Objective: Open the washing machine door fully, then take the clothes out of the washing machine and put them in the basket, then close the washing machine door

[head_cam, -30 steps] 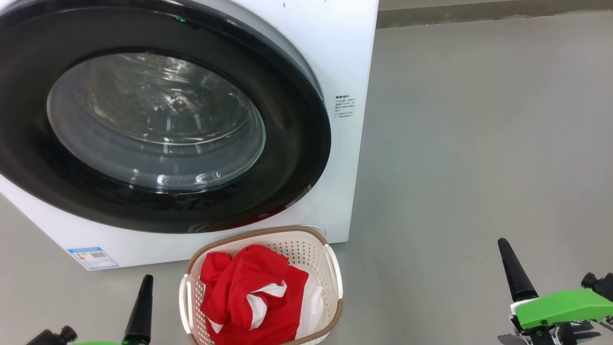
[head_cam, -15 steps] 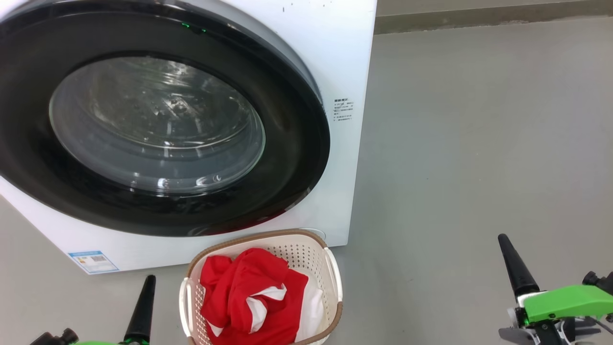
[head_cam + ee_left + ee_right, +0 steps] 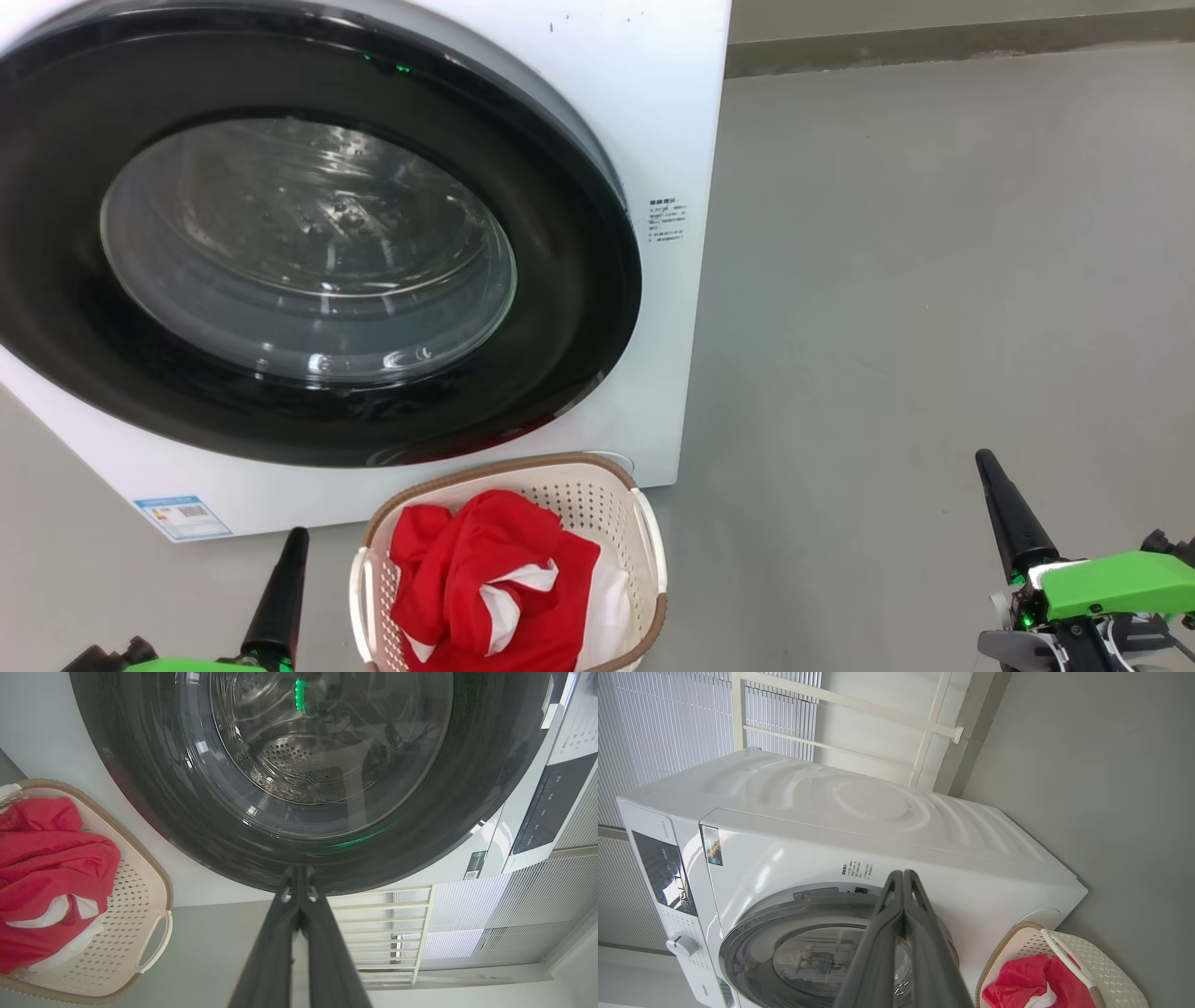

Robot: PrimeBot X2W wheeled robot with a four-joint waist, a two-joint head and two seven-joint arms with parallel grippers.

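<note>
Head view — washing machine door closed, clothes in basket, left claw clenched empty, right claw clenched empty

Washing machine white, blue sticker; door rim glossy blk. Clothes bright red w/ white patches. Basket cream, hole-dotted, brown rim. Floor grey. Fingers blk.

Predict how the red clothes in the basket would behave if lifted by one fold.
The clothes would probably hang limp: they lie crumpled in soft folds. They look thin, so likely light. Pulled sideways, they might drag the basket, which seems light perforated plastic standing loose on the floor.
</note>
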